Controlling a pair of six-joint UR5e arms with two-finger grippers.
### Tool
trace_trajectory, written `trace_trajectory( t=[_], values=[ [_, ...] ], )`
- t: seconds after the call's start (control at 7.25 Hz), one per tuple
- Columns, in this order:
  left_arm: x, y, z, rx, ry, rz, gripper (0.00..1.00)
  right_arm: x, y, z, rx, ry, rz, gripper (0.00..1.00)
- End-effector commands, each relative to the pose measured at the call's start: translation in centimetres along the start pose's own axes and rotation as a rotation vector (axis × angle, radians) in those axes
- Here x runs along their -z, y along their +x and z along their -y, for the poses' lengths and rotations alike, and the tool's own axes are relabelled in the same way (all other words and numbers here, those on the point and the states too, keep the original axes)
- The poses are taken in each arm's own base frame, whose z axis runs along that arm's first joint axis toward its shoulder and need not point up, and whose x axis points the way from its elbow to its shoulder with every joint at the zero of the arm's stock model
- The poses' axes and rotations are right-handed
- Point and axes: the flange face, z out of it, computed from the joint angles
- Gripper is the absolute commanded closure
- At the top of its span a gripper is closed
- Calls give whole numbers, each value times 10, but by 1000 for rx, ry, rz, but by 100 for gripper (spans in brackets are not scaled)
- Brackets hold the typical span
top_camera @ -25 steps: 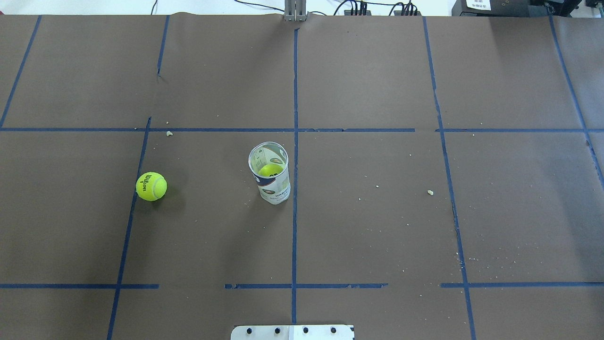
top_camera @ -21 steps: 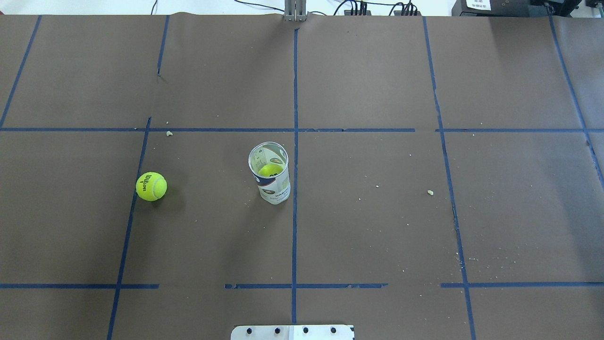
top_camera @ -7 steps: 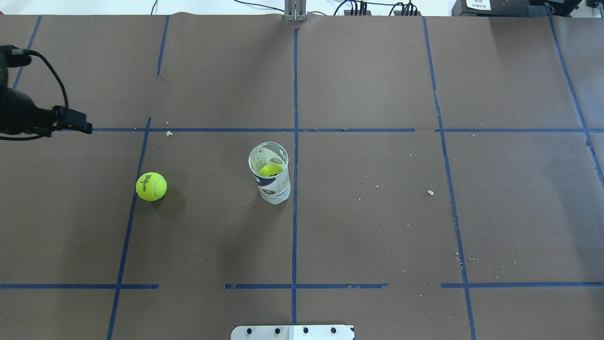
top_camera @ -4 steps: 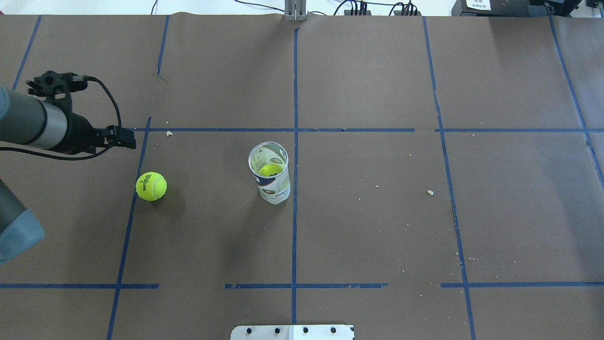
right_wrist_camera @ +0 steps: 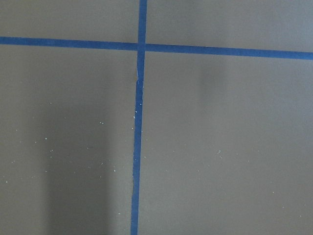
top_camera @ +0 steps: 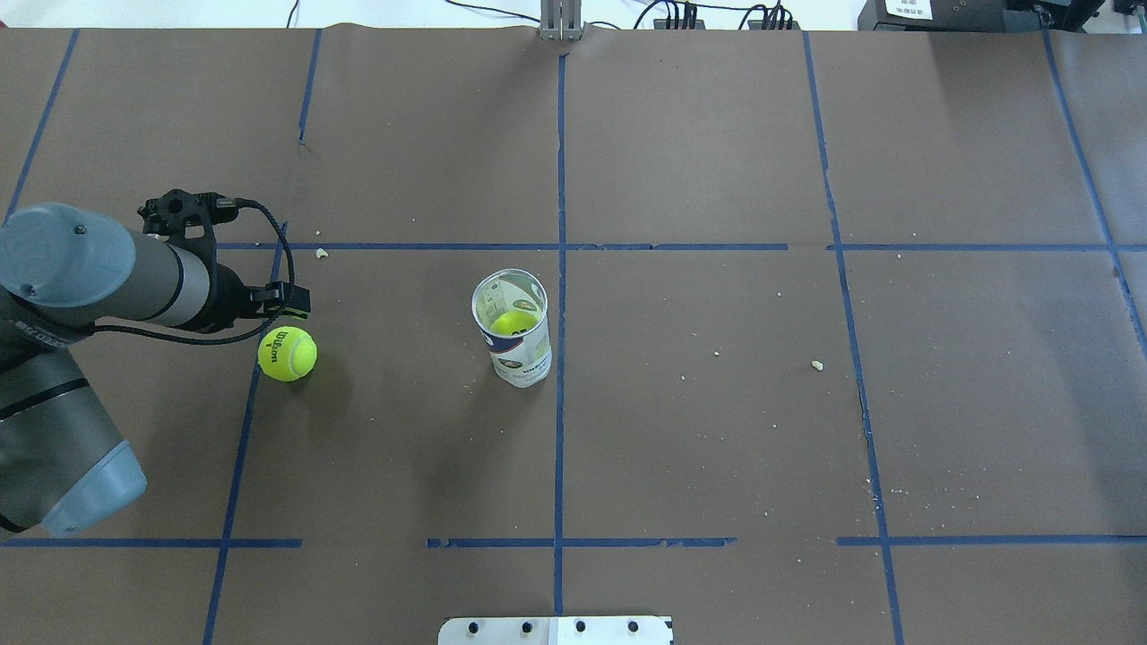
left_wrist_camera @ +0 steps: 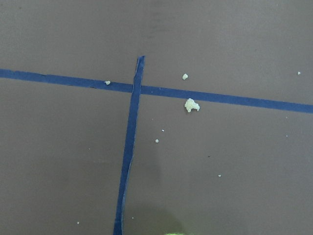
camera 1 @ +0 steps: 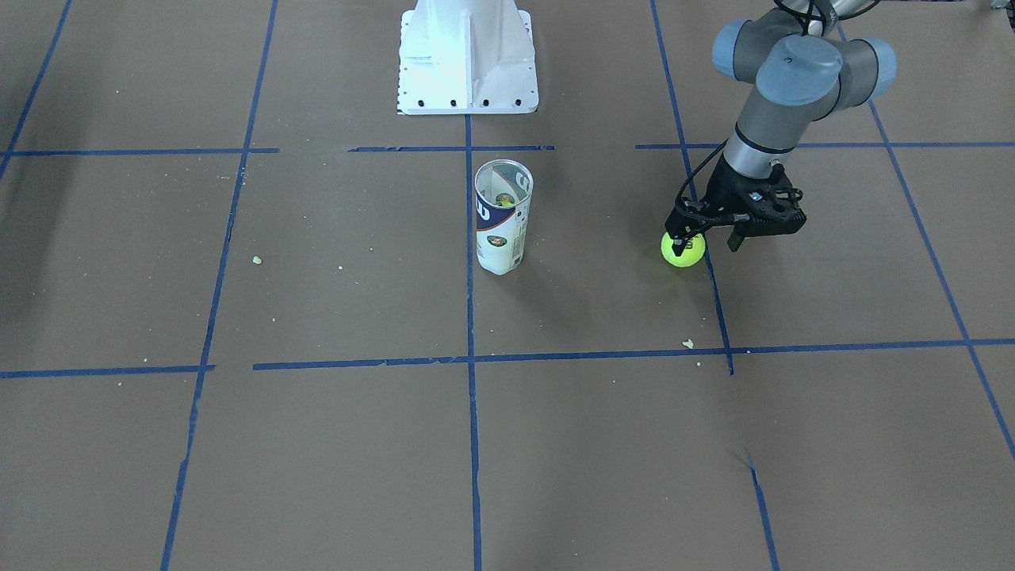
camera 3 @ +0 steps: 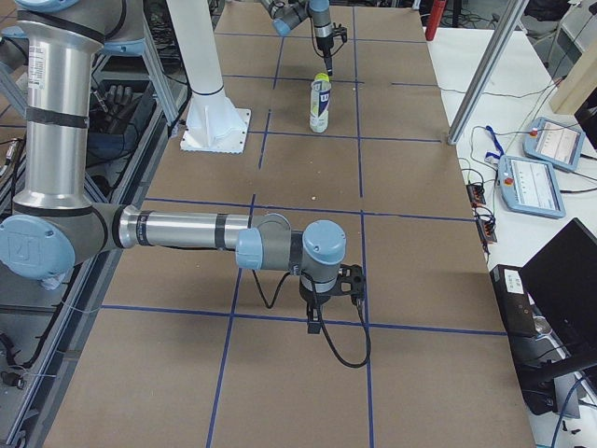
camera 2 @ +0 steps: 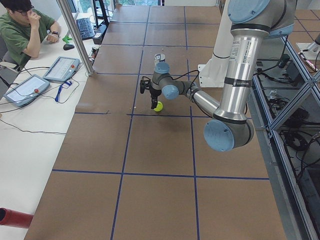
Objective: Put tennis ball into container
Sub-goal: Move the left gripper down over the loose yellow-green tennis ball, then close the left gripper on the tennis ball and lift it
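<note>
Counter (top_camera: 717,448) bearing the upright container (top_camera: 513,331), with a second ball (top_camera: 513,322) inside. The tennis ball (top_camera: 288,354) lies well apart on the robot's left side, ungrasped; pick-up and drop remain. Left pincer (camera 1: 706,240), jaws apart and empty, hovers close over it. Whether the right pincer (camera 3: 315,322) is open cannot be told.

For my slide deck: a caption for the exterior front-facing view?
Open left claw hangs close to the tennis ball; the container stands upright, apart from both.
</note>
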Motion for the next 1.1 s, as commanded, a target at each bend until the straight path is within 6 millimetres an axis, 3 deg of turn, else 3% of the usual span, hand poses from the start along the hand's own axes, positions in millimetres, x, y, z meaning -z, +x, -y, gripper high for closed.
trace_trajectory(
  t=[0.0,0.28,0.69,0.83,0.97],
  values=[
    [-27,-1,-13,-13,-32,29,0,0,0,0,0,0,2,0],
    [-44,-2,-19,-27,-40,11,0,0,-1,1,1,1,2,0],
    [-46,-1,-20,-30,-47,7,0,0,0,0,0,0,0,0],
    [-45,0,-20,-31,-46,4,12,0,0,0,0,0,0,0],
    [-44,1,-20,-31,-47,2,34,0,0,0,0,0,0,0]
  ],
)
